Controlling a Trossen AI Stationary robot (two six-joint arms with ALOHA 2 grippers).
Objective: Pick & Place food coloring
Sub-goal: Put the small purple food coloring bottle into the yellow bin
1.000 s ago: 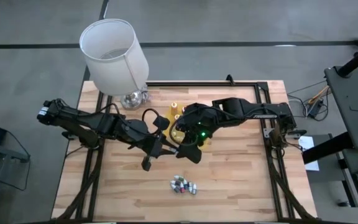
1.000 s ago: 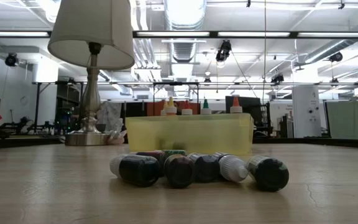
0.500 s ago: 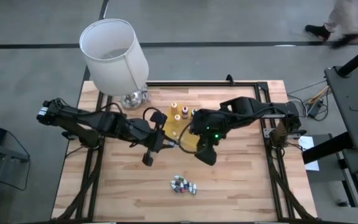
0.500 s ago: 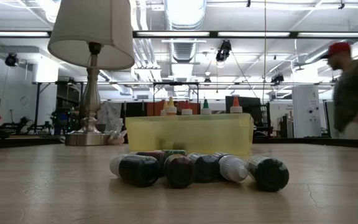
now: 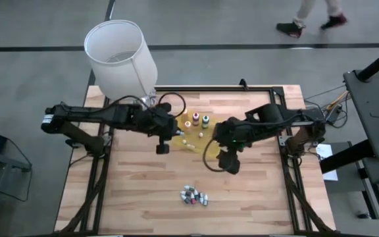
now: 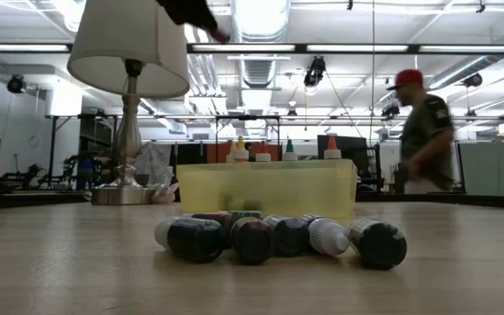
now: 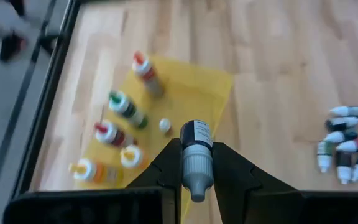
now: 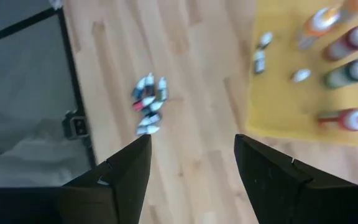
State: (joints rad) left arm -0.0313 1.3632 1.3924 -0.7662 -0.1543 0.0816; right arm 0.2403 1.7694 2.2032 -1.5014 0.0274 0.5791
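Observation:
My left gripper (image 5: pixel 162 147) hangs over the near left edge of the yellow tray (image 5: pixel 178 137), shut on a small dark vial of food coloring (image 7: pixel 196 134) with a pale cap. Several squeeze bottles (image 5: pixel 196 121) stand upright in the tray, their tips showing above its wall (image 6: pixel 265 188) in the low view. Two tiny vials (image 5: pixel 191 141) lie on the tray floor. A cluster of mixed-colour vials (image 5: pixel 194 196) lies on its sides on the table near the front. My right gripper (image 5: pixel 229 164) hovers open to the right of the tray, with nothing between its fingers (image 8: pixel 126 168). My left gripper pinches the vial between its two fingers (image 7: pixel 169 168), which lie along it. The pale cap end (image 7: pixel 196 173) sits between the fingers and the dark labelled end (image 7: pixel 196 132) sticks out past their tips. The fingers slant down toward the right side. The vial is lifted clear.
A lamp with a white shade (image 5: pixel 120 59) stands at the far left corner, close to the tray. A black frame rail (image 5: pixel 281 125) edges the table's right side. Bare wood (image 5: pixel 130 191) lies on both sides of the vial cluster. A person (image 6: pixel 423 140) walks behind the table.
My left gripper has swung toward the far edge, up to the tray, rolling its wrist and staying shut. My right gripper has gone toward the right edge, away from the tray, and tipped further down. A person has walked across the room behind the table.

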